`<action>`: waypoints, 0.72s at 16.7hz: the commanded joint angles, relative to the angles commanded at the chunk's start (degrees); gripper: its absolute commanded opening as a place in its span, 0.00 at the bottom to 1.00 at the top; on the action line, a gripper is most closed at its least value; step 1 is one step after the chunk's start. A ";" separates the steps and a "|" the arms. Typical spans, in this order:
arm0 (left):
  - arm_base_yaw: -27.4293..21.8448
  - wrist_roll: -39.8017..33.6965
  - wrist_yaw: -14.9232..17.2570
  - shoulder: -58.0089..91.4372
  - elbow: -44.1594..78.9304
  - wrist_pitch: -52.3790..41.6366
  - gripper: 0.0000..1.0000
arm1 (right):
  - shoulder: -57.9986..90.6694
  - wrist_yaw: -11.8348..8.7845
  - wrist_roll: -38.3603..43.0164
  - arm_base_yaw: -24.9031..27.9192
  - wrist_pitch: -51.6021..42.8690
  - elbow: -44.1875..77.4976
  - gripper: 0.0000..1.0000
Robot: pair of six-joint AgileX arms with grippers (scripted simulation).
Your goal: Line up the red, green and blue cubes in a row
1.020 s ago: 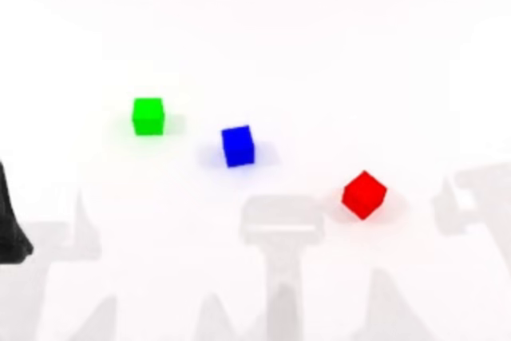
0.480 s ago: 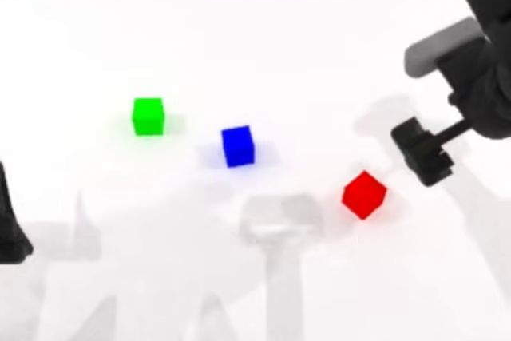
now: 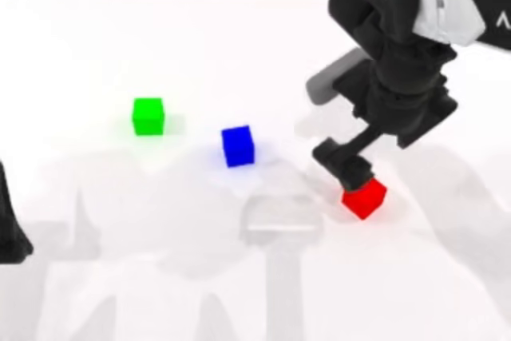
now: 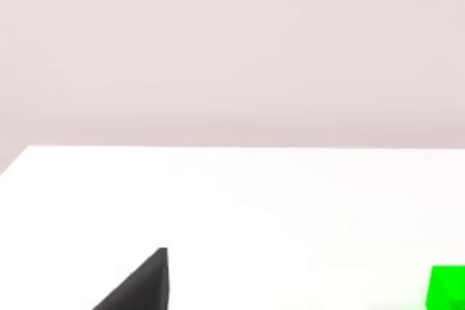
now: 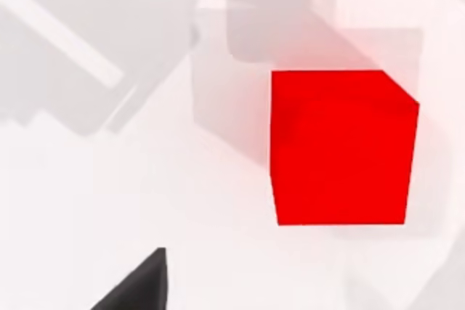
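- While the left arm (image 3: 11, 221) stays parked at the lower left edge of the top view, the right gripper (image 3: 346, 167) hangs just above the red cube (image 3: 365, 198).
- Whether its fingers are spread or pressed together, I cannot tell.
- Red cube sits right of centre on the white table (image 3: 120, 37).
- Blue cube (image 3: 238, 146) is near the centre.
- Green cube (image 3: 148, 116) is to the left, a little higher.

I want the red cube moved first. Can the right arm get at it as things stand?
Probably yes: the right end effector hangs right above the red cube, and nothing stands beside the cube.
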 joint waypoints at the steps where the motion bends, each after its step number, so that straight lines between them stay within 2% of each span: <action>1: 0.00 0.00 0.00 0.00 0.00 0.00 1.00 | 1.21 0.04 -0.12 0.33 -0.60 1.09 1.00; 8: 0.00 0.00 0.00 0.00 0.00 0.00 1.00 | 1.78 0.05 -0.16 0.23 -0.60 1.34 1.00; 12: 0.00 0.00 0.00 0.00 0.00 0.00 1.00 | 4.13 0.08 -0.19 0.44 5.80 -2.75 1.00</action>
